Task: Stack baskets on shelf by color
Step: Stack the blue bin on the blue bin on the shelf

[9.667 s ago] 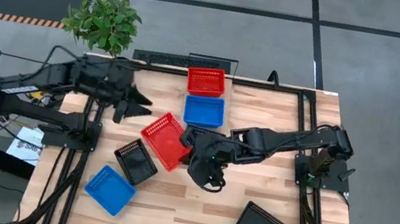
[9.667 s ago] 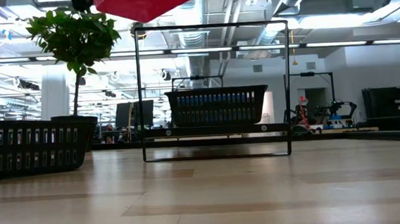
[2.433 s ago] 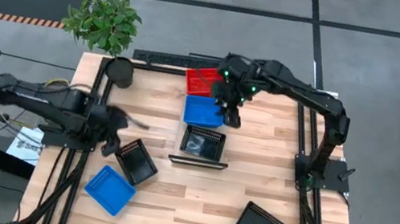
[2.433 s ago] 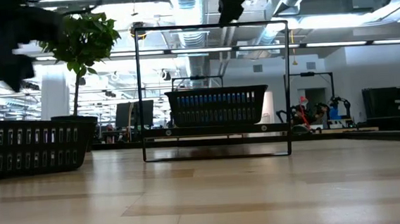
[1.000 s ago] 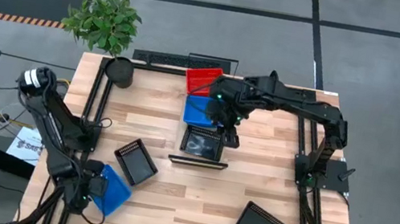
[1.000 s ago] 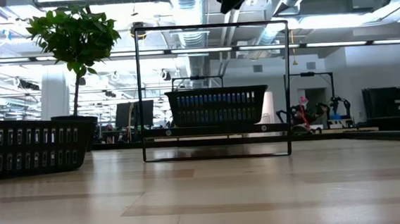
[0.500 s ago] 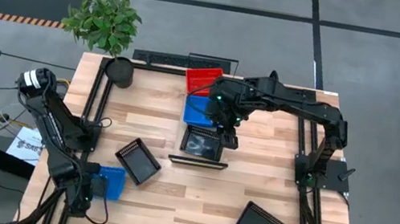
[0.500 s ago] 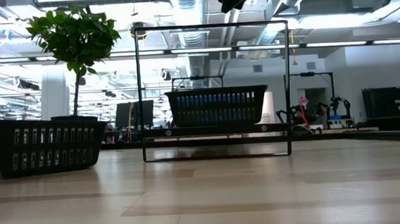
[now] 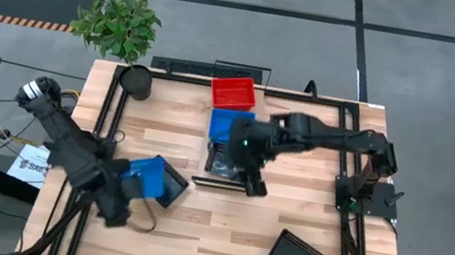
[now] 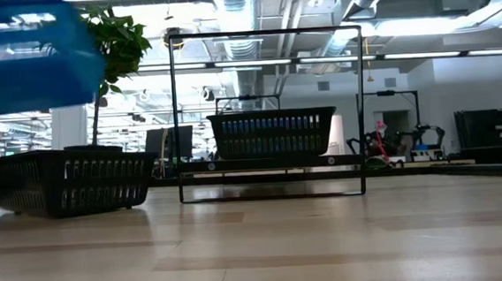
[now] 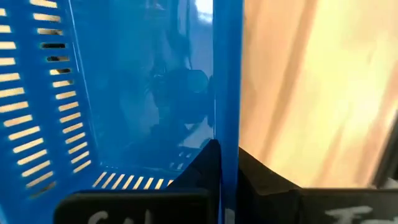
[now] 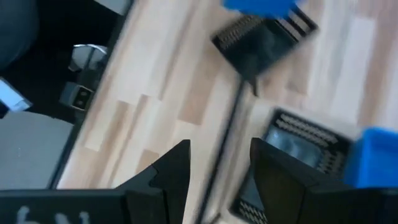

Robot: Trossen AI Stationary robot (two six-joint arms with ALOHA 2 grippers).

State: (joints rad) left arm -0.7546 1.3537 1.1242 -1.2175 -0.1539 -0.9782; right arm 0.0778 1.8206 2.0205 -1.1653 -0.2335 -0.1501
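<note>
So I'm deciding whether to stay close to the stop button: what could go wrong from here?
The left tool pinches only one wall of the blue basket, lifted off the table; it could tilt or slip out. That basket hangs right beside the black basket on the table and might knock it. The right tool, open, sits over the shelf end near another black basket, so the arms could crowd each other there.

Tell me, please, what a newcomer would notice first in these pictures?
Most striking is the blue basket lifted off the table near the left edge, the left gripper shut on its wall, just above a black basket. Next comes the row at the table's far middle: a red basket, another blue basket and a black one under the right gripper, which hangs open.
</note>
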